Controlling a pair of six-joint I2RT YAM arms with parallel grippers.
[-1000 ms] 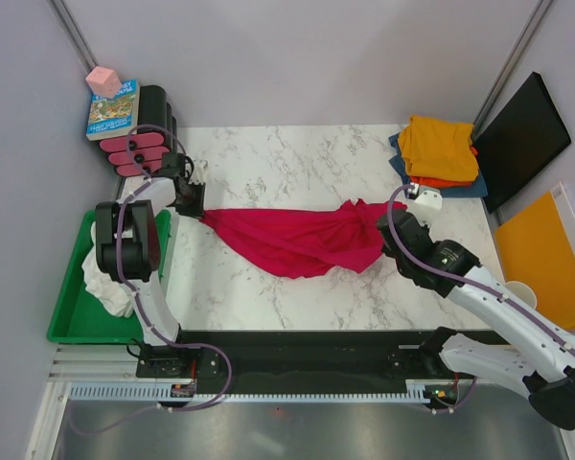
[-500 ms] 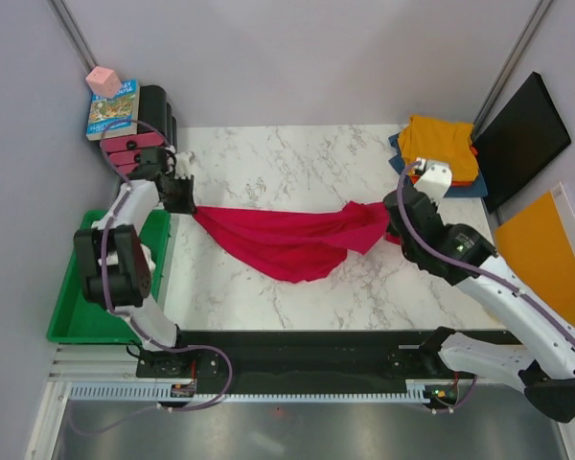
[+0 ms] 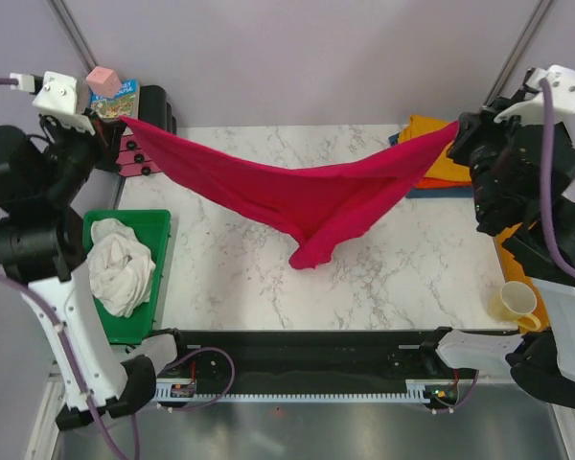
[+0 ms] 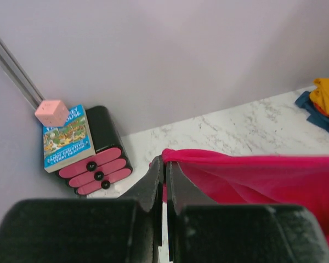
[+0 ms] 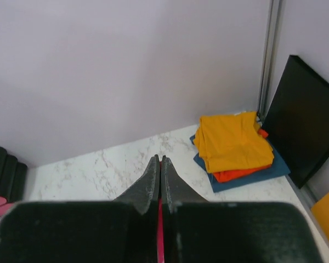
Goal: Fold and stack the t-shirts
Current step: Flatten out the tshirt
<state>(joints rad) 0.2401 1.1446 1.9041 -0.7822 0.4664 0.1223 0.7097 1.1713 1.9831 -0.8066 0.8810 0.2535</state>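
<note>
Both arms have risen, hoisting the crimson t-shirt [image 3: 297, 196] off the marble table [image 3: 240, 278] to sag above its middle, left gripper [image 4: 164, 164] and right gripper [image 5: 160, 161] each clamped on an end, likely ready for spreading flat.

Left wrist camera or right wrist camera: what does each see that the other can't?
Only the left wrist view shows the pink cube on the colourful book. Only the right wrist view shows the flat black panel and a corner of the flat orange board. Both show the white marble table, the folded pile of yellow-orange, orange and blue t-shirts, and a claw shut on the crimson-red cloth t-shirt: the left claw in one, the right claw in the other.
</note>
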